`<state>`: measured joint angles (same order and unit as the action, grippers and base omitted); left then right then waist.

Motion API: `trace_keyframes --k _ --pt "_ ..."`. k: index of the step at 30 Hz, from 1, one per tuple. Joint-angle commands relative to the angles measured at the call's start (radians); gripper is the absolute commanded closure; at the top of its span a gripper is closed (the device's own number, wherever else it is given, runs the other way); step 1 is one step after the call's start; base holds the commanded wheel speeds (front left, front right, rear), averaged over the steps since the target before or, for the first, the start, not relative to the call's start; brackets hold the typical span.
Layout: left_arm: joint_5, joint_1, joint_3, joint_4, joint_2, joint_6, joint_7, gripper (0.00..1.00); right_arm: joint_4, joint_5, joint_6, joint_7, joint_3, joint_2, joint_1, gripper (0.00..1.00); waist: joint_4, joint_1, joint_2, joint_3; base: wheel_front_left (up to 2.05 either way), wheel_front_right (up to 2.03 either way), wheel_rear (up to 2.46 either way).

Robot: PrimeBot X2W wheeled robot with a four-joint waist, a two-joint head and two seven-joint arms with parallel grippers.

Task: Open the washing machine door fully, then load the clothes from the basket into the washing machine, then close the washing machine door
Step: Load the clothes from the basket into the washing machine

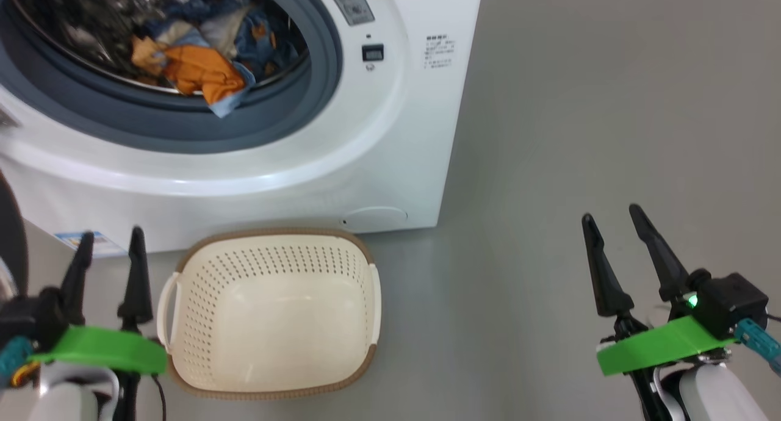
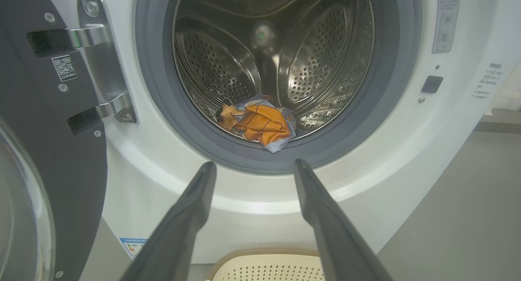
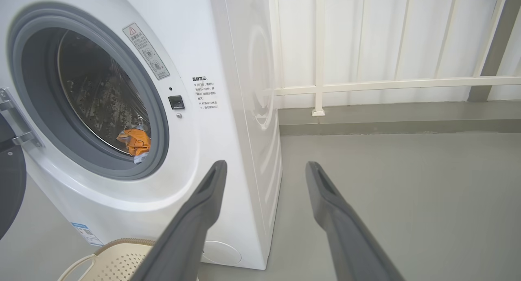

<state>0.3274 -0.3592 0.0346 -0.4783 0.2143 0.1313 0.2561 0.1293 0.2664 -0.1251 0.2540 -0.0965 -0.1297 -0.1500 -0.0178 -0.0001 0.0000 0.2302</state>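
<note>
The white washing machine (image 1: 390,134) stands with its door (image 2: 44,159) swung open to the left on its steel hinge. The clothes (image 1: 195,67), blue and orange fabric, lie inside the drum at the front lip, also seen in the left wrist view as clothes (image 2: 256,124) and in the right wrist view as clothes (image 3: 135,141). The cream basket (image 1: 271,314) sits on the floor before the machine with nothing in it. My left gripper (image 1: 110,238) hangs open left of the basket, empty. My right gripper (image 1: 613,216) is open and empty over the floor at the right.
Grey floor (image 1: 579,134) spreads to the right of the machine. A white railing and panelled wall (image 3: 386,69) stand behind it. The open door's black edge (image 1: 9,238) sits close beside my left arm.
</note>
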Motion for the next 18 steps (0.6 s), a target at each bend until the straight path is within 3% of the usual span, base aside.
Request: trace_keyframes --k 1,18 --pt "-0.009 0.039 0.039 0.039 0.023 -0.001 0.006 0.00 -0.016 0.025 -0.006 0.008 -0.018 -0.015 0.027 0.00 0.021 0.0001 0.0000 -0.081 0.00 0.00 0.00" --pt "-0.016 0.272 0.082 0.191 0.000 -0.001 0.006 0.00 -0.031 0.049 -0.006 0.008 0.023 -0.036 0.152 0.00 0.054 0.0001 0.0000 -0.175 0.00 0.00 0.00"
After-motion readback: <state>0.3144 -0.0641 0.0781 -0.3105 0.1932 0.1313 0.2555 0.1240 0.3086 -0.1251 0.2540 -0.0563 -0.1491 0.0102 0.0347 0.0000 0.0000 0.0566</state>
